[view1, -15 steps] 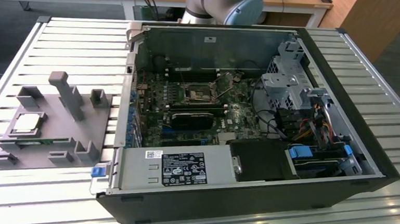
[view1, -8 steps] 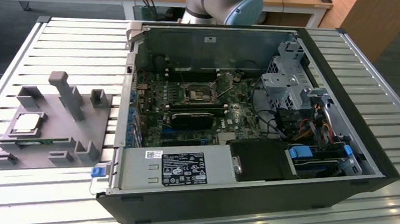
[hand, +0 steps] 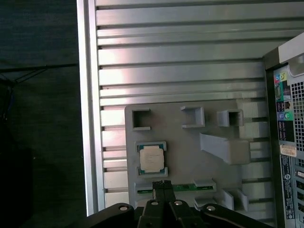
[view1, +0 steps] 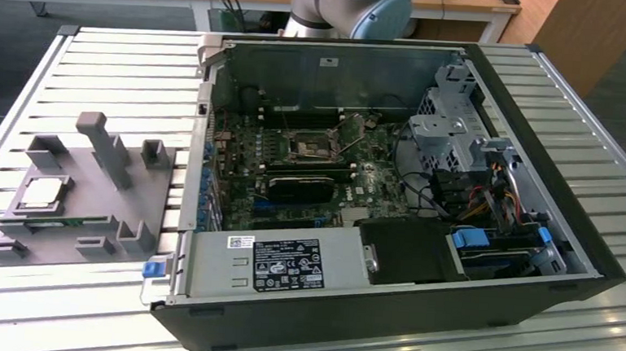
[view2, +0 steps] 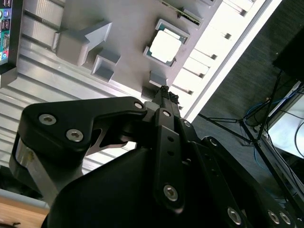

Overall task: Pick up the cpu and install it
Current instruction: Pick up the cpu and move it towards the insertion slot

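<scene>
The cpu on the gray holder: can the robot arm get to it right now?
Probably yes. The cpu lies uncovered in its pocket on the gray holder, and the end effector points toward it with nothing blocking the way.

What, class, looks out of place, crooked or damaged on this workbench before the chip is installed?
Nothing stands out. The cpu lies flat and square in its recess on the grey fixture. The gripper hovers clear of it. The open computer case shows no spill or breakage.
</scene>
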Controlling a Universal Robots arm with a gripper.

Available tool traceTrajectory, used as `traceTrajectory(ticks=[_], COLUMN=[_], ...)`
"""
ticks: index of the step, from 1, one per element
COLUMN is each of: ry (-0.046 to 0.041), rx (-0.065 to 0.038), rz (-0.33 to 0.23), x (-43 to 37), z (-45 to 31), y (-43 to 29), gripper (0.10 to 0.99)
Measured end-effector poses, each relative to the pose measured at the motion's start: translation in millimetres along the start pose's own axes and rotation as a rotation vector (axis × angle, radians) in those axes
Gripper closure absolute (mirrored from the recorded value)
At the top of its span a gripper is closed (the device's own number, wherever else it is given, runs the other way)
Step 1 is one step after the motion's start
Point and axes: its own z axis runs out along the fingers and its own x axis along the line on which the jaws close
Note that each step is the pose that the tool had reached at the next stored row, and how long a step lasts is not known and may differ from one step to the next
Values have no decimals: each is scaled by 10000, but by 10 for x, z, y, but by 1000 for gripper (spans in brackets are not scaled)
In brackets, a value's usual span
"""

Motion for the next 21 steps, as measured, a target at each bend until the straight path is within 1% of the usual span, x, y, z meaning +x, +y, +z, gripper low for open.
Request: traceTrajectory(ticks=[7, 13, 21], ry=[-1, 44, 53], rx=[-1, 3, 4], rz=[-1, 2, 0], x=[0, 1, 1], z=[22, 74, 119], y=[-2, -12, -22], gripper=[980, 980, 980])
